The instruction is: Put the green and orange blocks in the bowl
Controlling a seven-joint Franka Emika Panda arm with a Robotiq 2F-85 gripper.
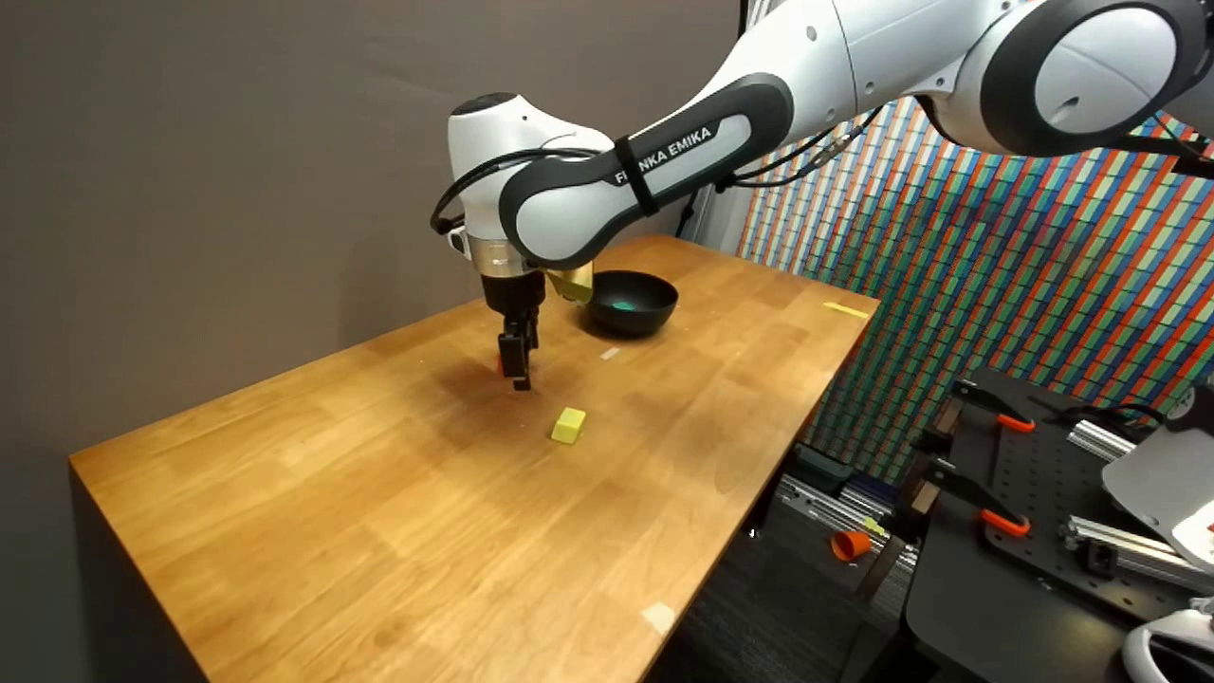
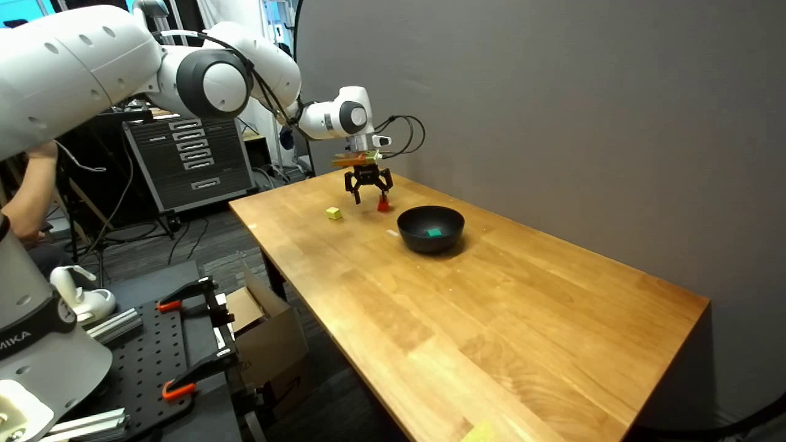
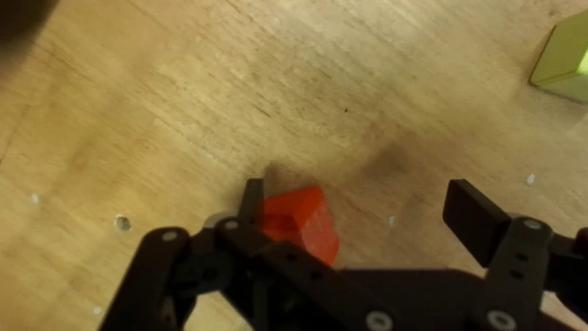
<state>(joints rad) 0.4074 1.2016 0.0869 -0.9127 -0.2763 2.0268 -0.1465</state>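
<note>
- Over the table (image 2: 522, 344), the pincer (image 3: 360, 207) is held low and pointed down, carried by the white arm (image 1: 654, 161).
- Pincer fingers (image 3: 475, 220) are spread wide apart; the gap is seen clearly in the wrist view.
- Orange-red block (image 3: 317, 220) is seated on the table, just beside one finger and on the gap side as seen in the wrist view. Part of it is covered by the pincer. Whether it is touched cannot be told.
- Green block (image 2: 435, 232) is located inside the bowl (image 2: 430, 247), its color picked up in both exterior views.
- Bowl is black, stood upright on the table, near the pincer but apart from it.
- Task status: green block is in, orange-red block is out on the table.
- Yellow block (image 1: 569, 426) is set on the table, apart from the pincer, the bowl and the orange-red block; it is cut off by the right edge in the wrist view.
- White tape (image 2: 393, 232) is stuck to the table between the yellow block and the bowl.
- Yellow tape (image 1: 846, 309) is stuck near a table edge.
- Dark shape (image 3: 20, 18) is caught in the top left corner of the wrist view, too blurred to be identified.
- Cardboard box (image 2: 276, 350) is parked open beside the table.
</note>
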